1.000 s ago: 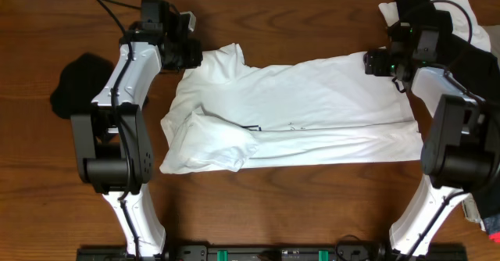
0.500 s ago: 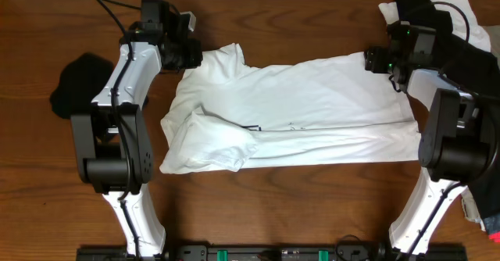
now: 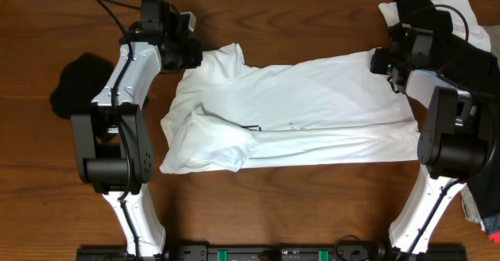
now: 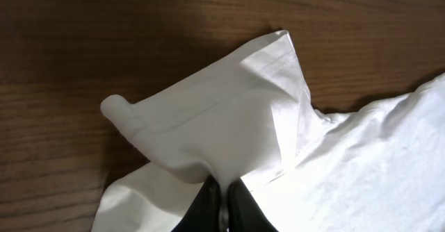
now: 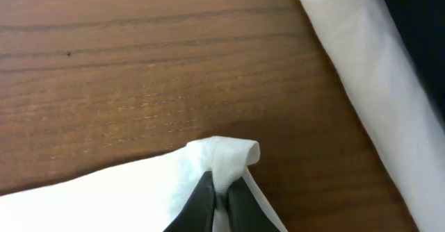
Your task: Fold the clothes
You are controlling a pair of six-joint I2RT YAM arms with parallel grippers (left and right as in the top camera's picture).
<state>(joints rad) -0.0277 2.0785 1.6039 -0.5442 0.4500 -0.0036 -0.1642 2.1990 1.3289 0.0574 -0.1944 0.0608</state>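
Observation:
The white T-shirt (image 3: 297,105) lies spread across the middle of the table, its lower edge folded up and a small dark print near its centre. My left gripper (image 3: 195,55) is at the shirt's back left and is shut on the sleeve cloth (image 4: 222,114); its fingertips (image 4: 221,190) pinch a bunched fold. At the back right corner, my right gripper (image 3: 380,60) is shut on a rolled bit of the hem (image 5: 222,155), with that cloth squeezed between its fingertips (image 5: 221,187).
A black garment (image 3: 78,81) lies on the table at the far left. A heap of black and white clothes (image 3: 461,26) sits at the back right, just behind the right arm; its white cloth (image 5: 368,72) shows in the right wrist view.
The right gripper has closed on the shirt's back right corner, having been open a second ago. The left arm and its grip have not moved.

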